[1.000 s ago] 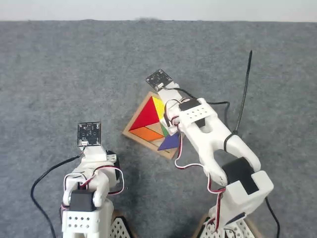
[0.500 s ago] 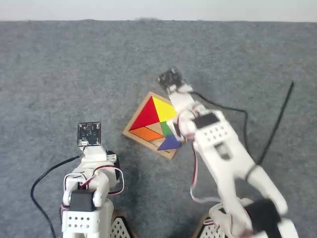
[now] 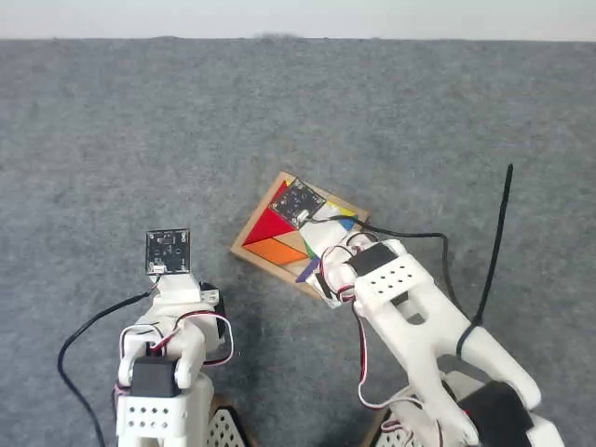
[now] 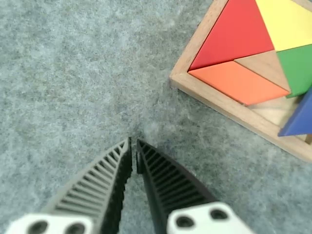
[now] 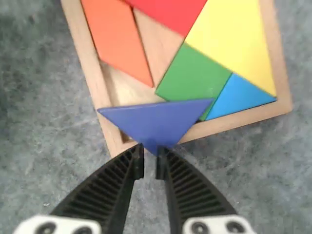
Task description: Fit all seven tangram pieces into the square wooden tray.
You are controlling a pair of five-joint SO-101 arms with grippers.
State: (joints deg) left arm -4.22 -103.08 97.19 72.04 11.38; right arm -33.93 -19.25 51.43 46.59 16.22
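Observation:
The square wooden tray (image 5: 91, 80) holds a red triangle (image 5: 170, 12), a yellow triangle (image 5: 234, 36), an orange parallelogram (image 5: 119, 36), a green square (image 5: 192, 78) and a light blue triangle (image 5: 239, 97). A dark blue triangle (image 5: 153, 122) lies tilted across the tray's rim. My right gripper (image 5: 150, 155) is shut on its outer corner. In the high view the right arm (image 3: 386, 279) covers the tray's (image 3: 244, 250) right half. My left gripper (image 4: 133, 144) is shut and empty above bare carpet, a short way from the tray's (image 4: 219, 100) corner.
Grey carpet (image 3: 121, 130) covers the whole table. The left arm (image 3: 172, 317) stands at the near left. A black cable (image 3: 494, 242) rises beside the right arm. Bare wood (image 5: 124, 90) shows inside the tray under the dark blue triangle.
The right arm has drawn back from the tray's far side toward its base and now hangs over the tray. The left arm has kept still.

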